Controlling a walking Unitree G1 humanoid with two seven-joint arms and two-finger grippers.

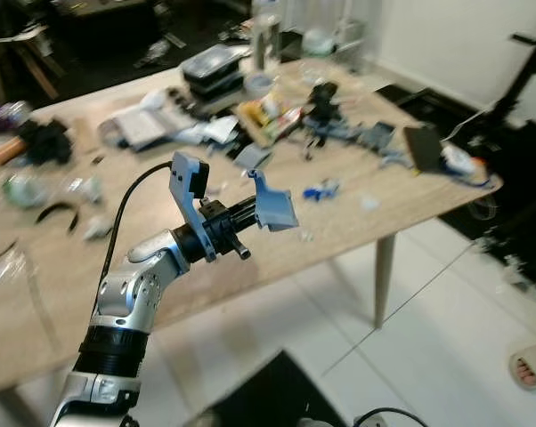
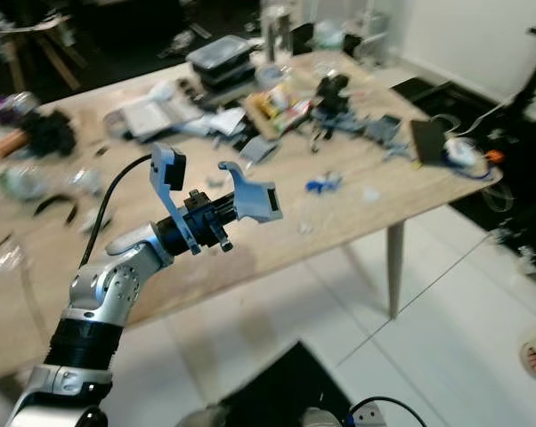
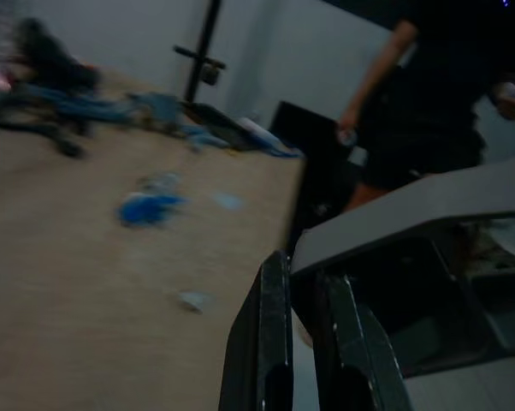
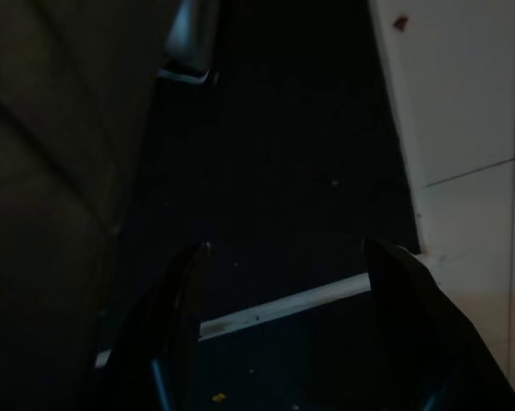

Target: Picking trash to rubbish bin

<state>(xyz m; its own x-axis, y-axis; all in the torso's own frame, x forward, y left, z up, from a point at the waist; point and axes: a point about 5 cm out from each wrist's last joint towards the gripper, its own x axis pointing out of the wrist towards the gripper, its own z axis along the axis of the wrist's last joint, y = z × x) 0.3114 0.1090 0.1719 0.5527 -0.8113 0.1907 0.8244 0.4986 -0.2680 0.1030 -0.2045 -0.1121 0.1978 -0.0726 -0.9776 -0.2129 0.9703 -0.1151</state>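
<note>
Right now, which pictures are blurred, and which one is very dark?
Both eye views are motion-blurred: clutter on the table smears. The left wrist view is dim and soft, yet the left gripper and its grey plastic piece show. The right wrist view is the darkest; the right gripper is a silhouette.

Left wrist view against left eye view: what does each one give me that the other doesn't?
Left wrist view: a person in dark clothes standing beyond the table's edge. Left eye view: the stacked black containers and a sandal on the white floor. Shared: the left hand shut on a grey piece of trash, the wooden table, and a blue scrap lying on it.
</note>
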